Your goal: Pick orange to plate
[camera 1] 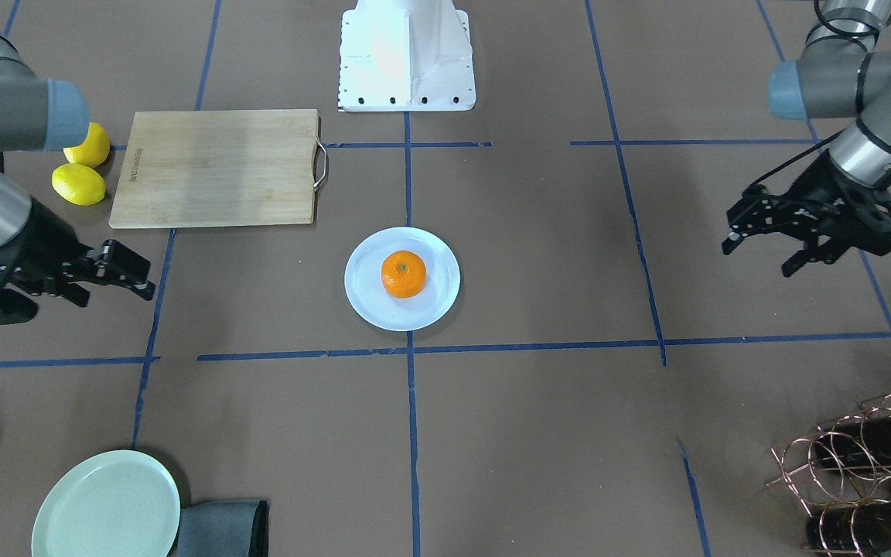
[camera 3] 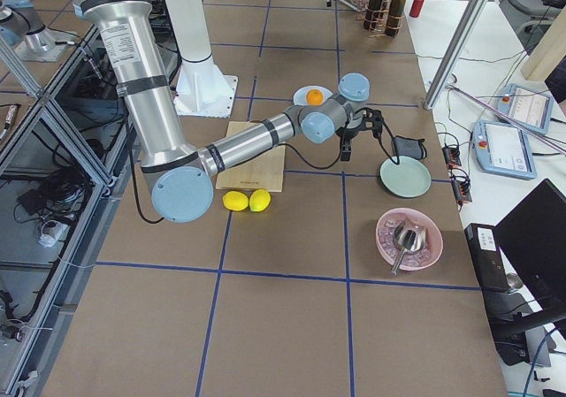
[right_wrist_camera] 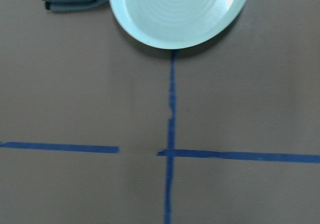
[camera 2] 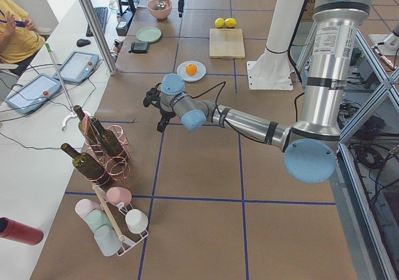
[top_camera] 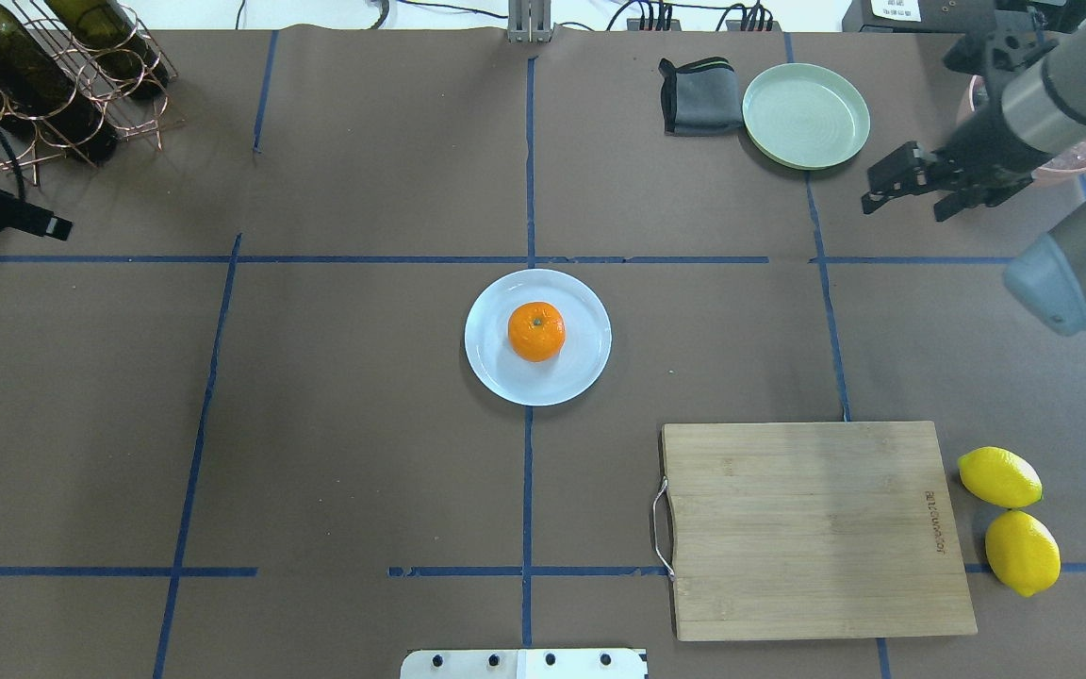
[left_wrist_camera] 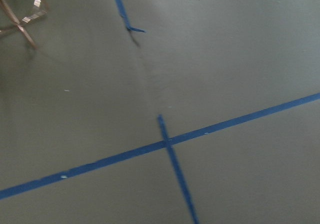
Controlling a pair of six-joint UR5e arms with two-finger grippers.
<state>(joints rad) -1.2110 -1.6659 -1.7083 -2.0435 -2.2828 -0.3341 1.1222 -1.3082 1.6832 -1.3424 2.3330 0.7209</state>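
Note:
The orange [camera 1: 404, 273] sits on the pale bluish white plate [camera 1: 441, 303] in the middle of the table; the overhead view shows the same orange [top_camera: 536, 331] and plate [top_camera: 583, 372]. My left gripper [camera 1: 759, 255] hovers open and empty far to the plate's side, near the wine rack. On the other side, my right gripper [camera 1: 113, 292] also stands open and empty, well away from the plate, close to the green plate [top_camera: 806, 115]. Neither wrist view shows fingers or the orange.
A wooden cutting board [top_camera: 816, 528] lies near the robot's base, with two lemons [top_camera: 999, 476] [top_camera: 1022, 553] beside it. A grey cloth [top_camera: 697, 96] lies next to the green plate. A copper wine rack [top_camera: 53, 75] with bottles fills the far left corner. A pink bowl [camera 3: 408, 237] stands beyond the green plate.

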